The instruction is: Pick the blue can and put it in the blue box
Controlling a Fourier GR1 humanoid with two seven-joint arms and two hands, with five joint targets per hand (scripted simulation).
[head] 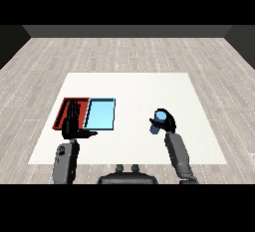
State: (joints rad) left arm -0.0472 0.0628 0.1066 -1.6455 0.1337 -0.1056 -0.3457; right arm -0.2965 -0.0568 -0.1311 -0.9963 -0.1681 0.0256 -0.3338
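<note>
Closest up are the two grey forearms. The left hand [72,121] is held up flat with fingers straight and thumb sticking out sideways, sitting over the near end of the red tray [65,106] and hiding part of it. The light blue tray [101,113] is right beside the red tray, touching it on its right. The blue can [158,120] is well off to the right of the light blue tray, with the right hand [167,122] curled round it above the white table [134,89].
</note>
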